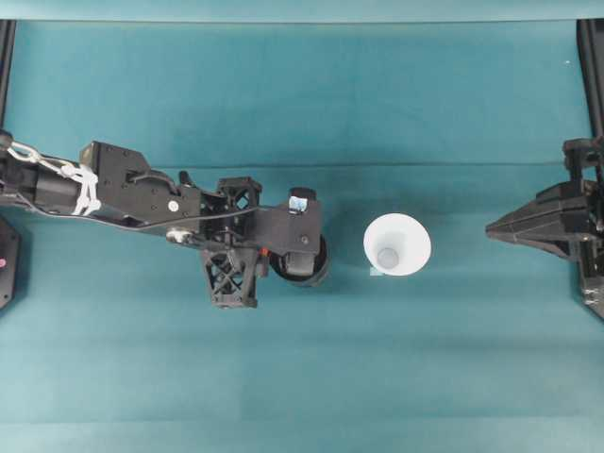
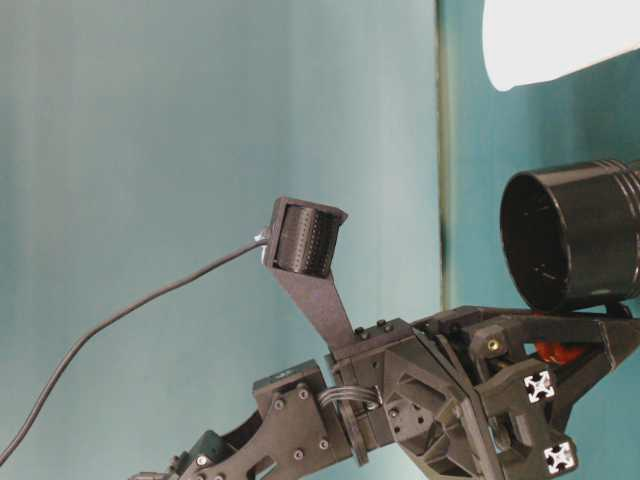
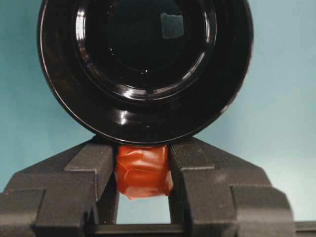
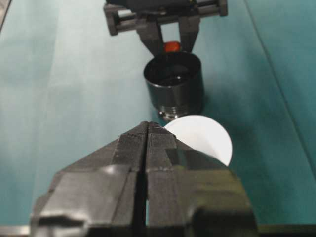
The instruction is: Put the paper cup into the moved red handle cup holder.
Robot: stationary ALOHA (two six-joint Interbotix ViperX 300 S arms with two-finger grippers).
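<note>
Plain white paper cup (image 1: 397, 244), standing upright on the teal table (image 1: 302, 377), open mouth up, near the middle and a little toward the right arm's side. Just beside the red handle cup holder (image 1: 313, 268), apart from it, with a strip of bare cloth between. Seen past the right fingers in the right wrist view as a white disc of rim (image 4: 202, 138).

Likely very light and thin-walled (a judgement from its look): easily crushed by a hard pinch, easily tipped by a nudge. Best taken gently across the upper wall below the rim, or by one wall with a finger inside and one outside; rim rolled and stiffer than the wall. Tapered, so prone to slip downward out of a loose side grasp.

Holder glossy black, rigid, probably slick, mouth up in the overhead view, partly under the left arm. Interior empty in the left wrist view (image 3: 145, 64). Orange-red tab handle (image 3: 143, 170) pinched between the two black fingers of the left gripper (image 3: 143, 173), clenched on it from both sides.

Right gripper (image 1: 505, 229) well apart from the cup, near the table's right edge, tips pointing toward it. Fingers pressed together, nothing between them, in the right wrist view (image 4: 146, 148).
</note>
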